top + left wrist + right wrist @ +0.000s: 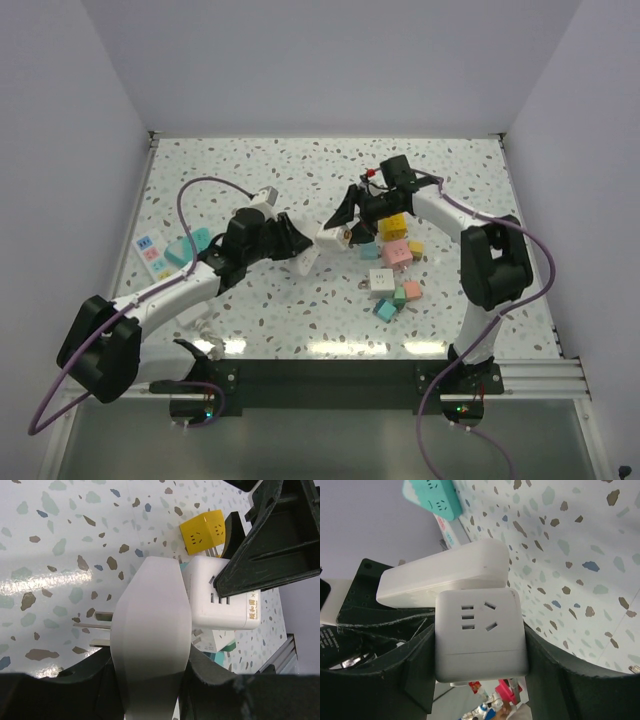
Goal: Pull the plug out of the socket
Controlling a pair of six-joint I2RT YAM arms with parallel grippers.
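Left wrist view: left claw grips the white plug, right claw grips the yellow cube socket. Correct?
Not quite. The right claw grips the white cube socket; the yellow cube sits loose on the table, as the left wrist view shows. The left claw does grip the white plug.

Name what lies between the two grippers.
The white plug in the left gripper and the white socket cube in the right gripper; top view.

SITE: robotics lab test cell | SHELL: plain white walls [330, 70] box in a speckled counter [250, 170] | RIG: two robot arms [170, 290] bolted to a metal rail [545, 378] at the near edge (purple cables [205, 181] loop off them) | PROPS: loose coloured socket cubes [397, 226]
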